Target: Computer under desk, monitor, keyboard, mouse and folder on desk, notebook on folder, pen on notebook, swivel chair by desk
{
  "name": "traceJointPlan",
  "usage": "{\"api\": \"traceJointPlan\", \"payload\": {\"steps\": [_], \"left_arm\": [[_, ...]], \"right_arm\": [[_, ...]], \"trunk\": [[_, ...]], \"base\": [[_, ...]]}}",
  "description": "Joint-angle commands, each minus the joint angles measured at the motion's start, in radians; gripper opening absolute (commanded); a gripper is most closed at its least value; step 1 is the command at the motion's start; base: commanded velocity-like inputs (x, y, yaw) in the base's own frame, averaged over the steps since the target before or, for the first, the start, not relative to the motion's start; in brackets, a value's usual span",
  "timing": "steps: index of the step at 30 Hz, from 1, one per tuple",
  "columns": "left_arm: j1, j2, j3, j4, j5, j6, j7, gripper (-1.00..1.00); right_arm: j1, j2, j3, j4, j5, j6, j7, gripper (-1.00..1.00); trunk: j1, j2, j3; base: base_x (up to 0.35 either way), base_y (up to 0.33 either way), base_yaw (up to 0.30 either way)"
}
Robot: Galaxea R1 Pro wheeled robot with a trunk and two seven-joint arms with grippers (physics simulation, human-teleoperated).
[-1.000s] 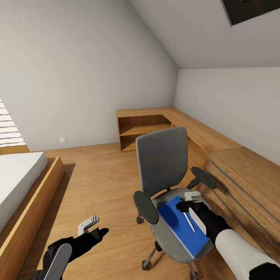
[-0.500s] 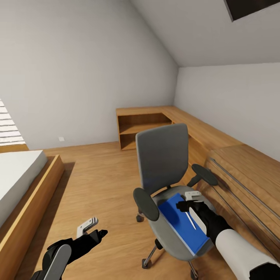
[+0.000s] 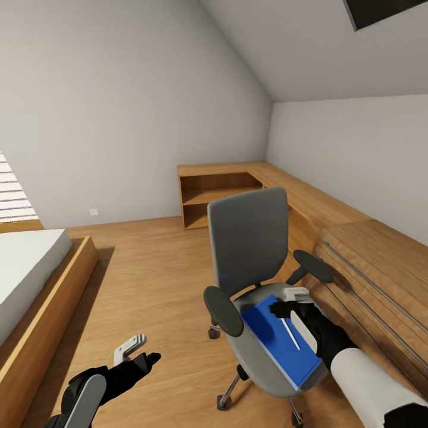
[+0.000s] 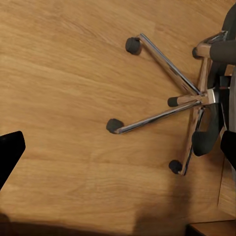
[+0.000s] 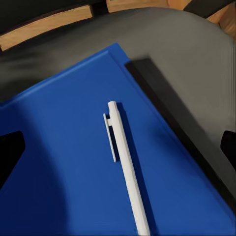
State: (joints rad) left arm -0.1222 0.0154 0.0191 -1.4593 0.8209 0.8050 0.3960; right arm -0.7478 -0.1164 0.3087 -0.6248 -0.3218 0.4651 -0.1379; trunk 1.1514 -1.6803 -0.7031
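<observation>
Head view: right arm reaches over the chair [image 3: 249, 249] seat, its fingers [image 3: 295, 292] spread above a flat blue folder [image 3: 279, 342] bearing a slim white pen [image 3: 290, 334]. Left fingers [image 3: 129, 346] released, low over bare wood floor [image 3: 154, 279].

Left wrist: chrome chair base [image 4: 187, 98].

Right wrist: pen lies between the spread fingers

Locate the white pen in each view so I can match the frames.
Head view: the pen lies on the blue folder on the swivel chair, just before the right gripper.
Left wrist view: not in it.
Right wrist view: pen mid-frame on the folder.
Shared landmark: the folder.
</observation>
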Motion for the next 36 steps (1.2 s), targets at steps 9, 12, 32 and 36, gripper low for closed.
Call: {"api": "traceJointPlan", "payload": {"steps": [9, 12, 32, 36], "left_arm": [[-0.001, 0.0, -0.001, -0.001, 0.01, 0.003, 0.009, 1.0], [-0.001, 0.0, -0.001, -0.001, 0.01, 0.003, 0.009, 1.0], [-0.001, 0.0, -0.001, -0.001, 0.011, 0.002, 0.009, 1.0], [-0.001, 0.0, -0.001, -0.001, 0.011, 0.002, 0.009, 1.0]], "right_arm": [[-0.001, -0.002, -0.071, -0.004, -0.011, 0.076, -0.008, 1.0], [-0.001, -0.002, -0.077, -0.004, -0.011, 0.081, -0.008, 1.0], [-0.001, 0.0, -0.079, -0.003, -0.012, 0.083, -0.008, 1.0], [-0.001, 0.001, -0.078, -0.002, -0.011, 0.086, -0.008, 1.0]], "trunk": [[0.0, -0.001, -0.001], [0.0, -0.001, -0.001], [0.019, -0.036, -0.017], [0.019, -0.036, -0.017]], "base": [[0.0, 0.0, 0.0], [0.0, 0.0, 0.0], [0.0, 0.0, 0.0], [0.0, 0.0, 0.0]]}}
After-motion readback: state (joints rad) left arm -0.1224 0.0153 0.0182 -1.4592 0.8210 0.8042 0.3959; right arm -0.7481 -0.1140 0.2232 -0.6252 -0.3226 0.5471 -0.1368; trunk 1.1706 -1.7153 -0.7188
